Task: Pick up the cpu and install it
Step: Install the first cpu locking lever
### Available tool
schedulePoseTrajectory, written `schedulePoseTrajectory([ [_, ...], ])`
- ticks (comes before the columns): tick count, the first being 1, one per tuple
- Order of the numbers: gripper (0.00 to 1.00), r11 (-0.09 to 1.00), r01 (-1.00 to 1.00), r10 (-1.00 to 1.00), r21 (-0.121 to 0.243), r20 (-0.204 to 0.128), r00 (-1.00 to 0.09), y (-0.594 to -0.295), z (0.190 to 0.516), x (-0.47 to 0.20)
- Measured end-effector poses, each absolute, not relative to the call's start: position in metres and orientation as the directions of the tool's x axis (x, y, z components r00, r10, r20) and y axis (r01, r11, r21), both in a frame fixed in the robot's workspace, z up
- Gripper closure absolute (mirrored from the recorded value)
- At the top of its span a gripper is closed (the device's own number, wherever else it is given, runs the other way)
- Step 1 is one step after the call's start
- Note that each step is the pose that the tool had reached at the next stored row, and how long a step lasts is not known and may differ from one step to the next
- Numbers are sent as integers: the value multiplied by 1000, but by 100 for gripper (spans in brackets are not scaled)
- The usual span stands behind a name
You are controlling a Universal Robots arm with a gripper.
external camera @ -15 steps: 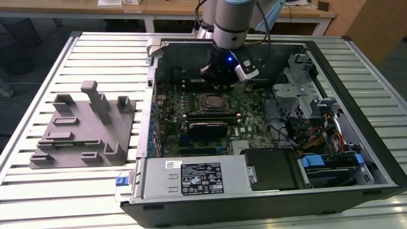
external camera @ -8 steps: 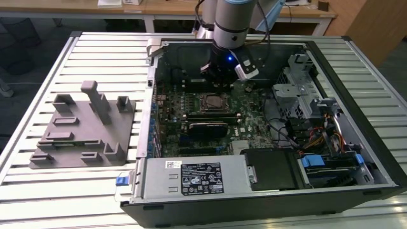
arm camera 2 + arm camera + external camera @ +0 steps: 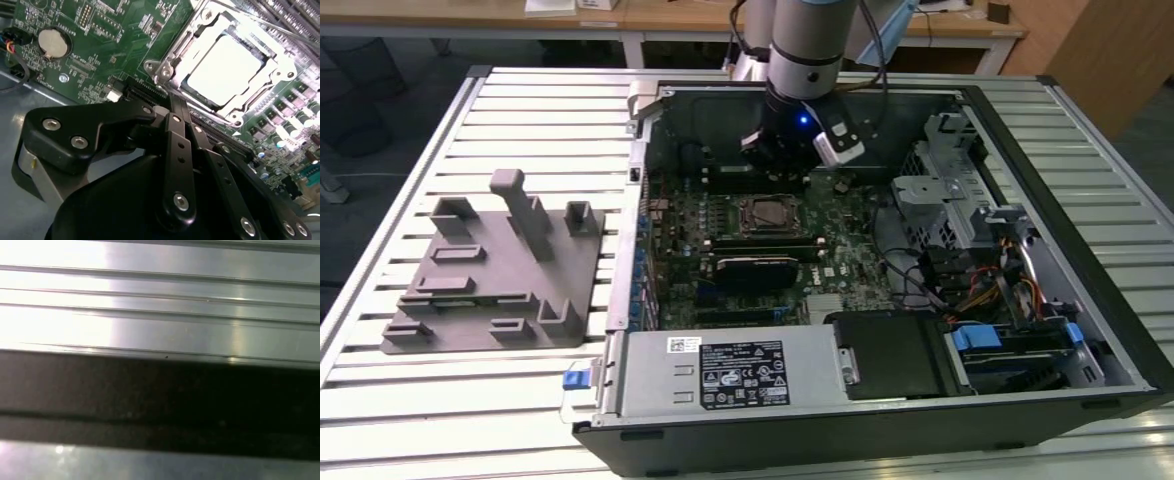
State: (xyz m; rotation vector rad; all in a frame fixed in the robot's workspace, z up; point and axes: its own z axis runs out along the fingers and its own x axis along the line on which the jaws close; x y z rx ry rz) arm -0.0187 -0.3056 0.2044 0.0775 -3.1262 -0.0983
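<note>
The cpu point(image 3: 225, 70), a pale silver square, lies flat inside the metal frame of the socket point(image 3: 767, 213) on the green motherboard point(image 3: 100, 30). My gripper point(image 3: 176, 102) hangs just above the board beside the socket's frame. Its black fingers point(image 3: 172, 130) are drawn together with nothing between them, and they do not touch the chip. In the exterior view the gripper point(image 3: 783, 160) is inside the open computer case, slightly behind the socket.
A grey plastic fixture point(image 3: 494, 270) stands on the slatted table at the exterior view's left. Inside the case are a black block point(image 3: 754, 268) in front of the socket, the power supply point(image 3: 720, 370), and drive cages with cables point(image 3: 961, 210) at the right. A coin battery point(image 3: 52, 42) sits on the board.
</note>
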Motion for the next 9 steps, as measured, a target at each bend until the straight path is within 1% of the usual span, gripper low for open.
schedulePoseTrajectory([
  [9, 89, 997, -49, -50, 63, 11, -999, -311, 204, -19],
])
